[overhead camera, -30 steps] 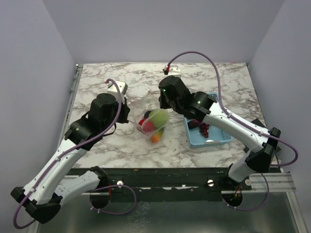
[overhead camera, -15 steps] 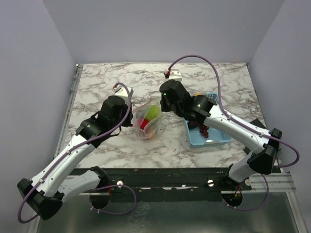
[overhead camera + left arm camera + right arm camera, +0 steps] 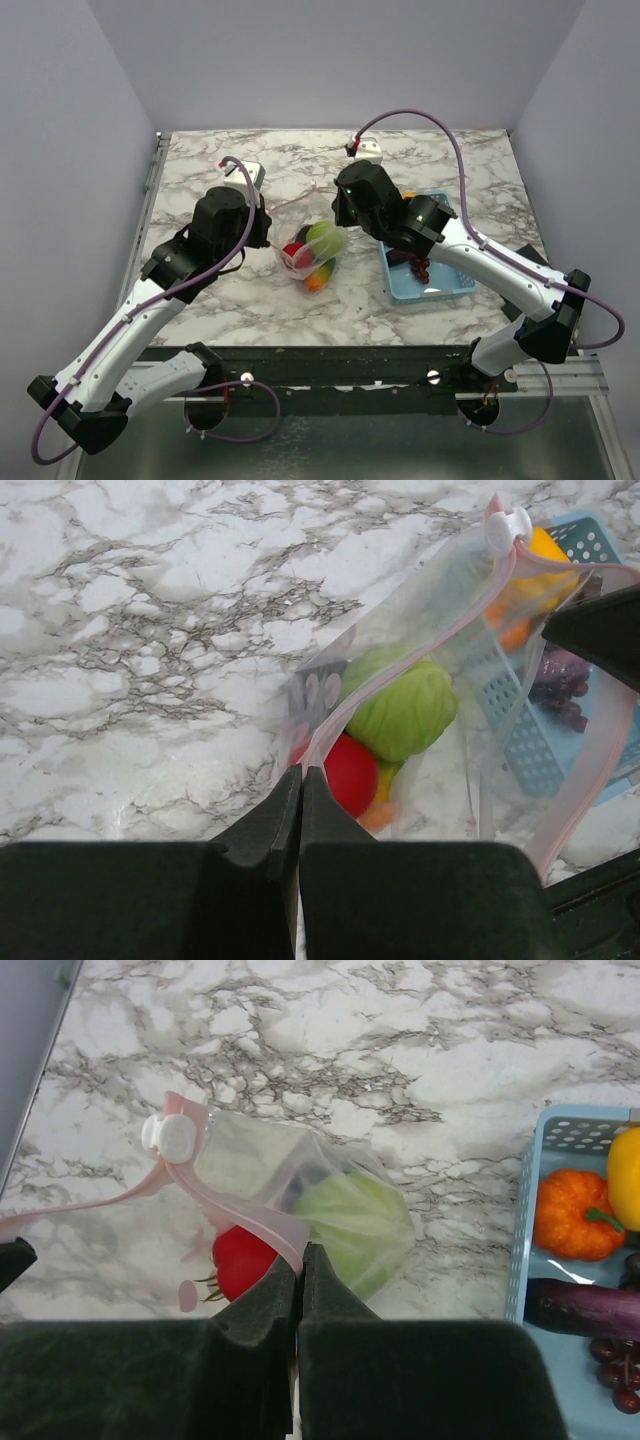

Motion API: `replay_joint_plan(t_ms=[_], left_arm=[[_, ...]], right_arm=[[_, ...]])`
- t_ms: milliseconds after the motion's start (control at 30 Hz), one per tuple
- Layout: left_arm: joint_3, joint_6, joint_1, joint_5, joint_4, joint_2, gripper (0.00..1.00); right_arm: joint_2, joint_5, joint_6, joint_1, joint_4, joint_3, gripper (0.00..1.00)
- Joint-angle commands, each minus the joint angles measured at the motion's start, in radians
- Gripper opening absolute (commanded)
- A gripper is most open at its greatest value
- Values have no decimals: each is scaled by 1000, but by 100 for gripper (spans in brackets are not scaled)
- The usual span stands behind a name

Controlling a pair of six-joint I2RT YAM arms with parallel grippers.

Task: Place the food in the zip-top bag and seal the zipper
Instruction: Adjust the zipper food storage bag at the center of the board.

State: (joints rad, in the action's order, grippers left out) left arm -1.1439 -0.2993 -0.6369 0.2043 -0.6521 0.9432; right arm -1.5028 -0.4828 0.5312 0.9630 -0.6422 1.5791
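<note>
i get soft, even light from above; the table (image 3: 260, 300) reads bright, with only faint shadows under the arms. the zip-top bag (image 3: 420, 610) gives a mild sheen, no hard glare. up close, the left gripper (image 3: 301, 775) and right gripper (image 3: 299, 1250) look dark and slightly soft.

A white table (image 3: 280, 160) with grey marble veining fills the overhead view. A light-blue rectangular plastic basket (image 3: 438, 294) with perforated walls sits on it at about 4 o'clock from centre, near the right edge. Pale lavender walls (image 3: 300, 60) enclose the table at 9, 12 and 3 o'clock. A dark strip (image 3: 330, 362) runs along its 6 o'clock edge.
</note>
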Motion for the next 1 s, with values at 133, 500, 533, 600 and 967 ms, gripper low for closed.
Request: replay_joint_plan(t_ms=[133, 500, 533, 600, 967], left_arm=[[-90, 32, 2, 111, -4, 17, 0], [-224, 74, 2, 196, -4, 89, 0], [-226, 77, 2, 197, -3, 94, 0], [-219, 78, 2, 186, 1, 101, 0], [-58, 92, 2, 81, 117, 94, 0]], right_arm=[[-5, -8, 3, -1, 52, 0, 1], [-86, 23, 2, -6, 117, 57, 1], [-95, 33, 6, -9, 125, 56, 1], [-112, 49, 17, -19, 141, 48, 1], [-114, 86, 53, -58, 174, -83, 1]])
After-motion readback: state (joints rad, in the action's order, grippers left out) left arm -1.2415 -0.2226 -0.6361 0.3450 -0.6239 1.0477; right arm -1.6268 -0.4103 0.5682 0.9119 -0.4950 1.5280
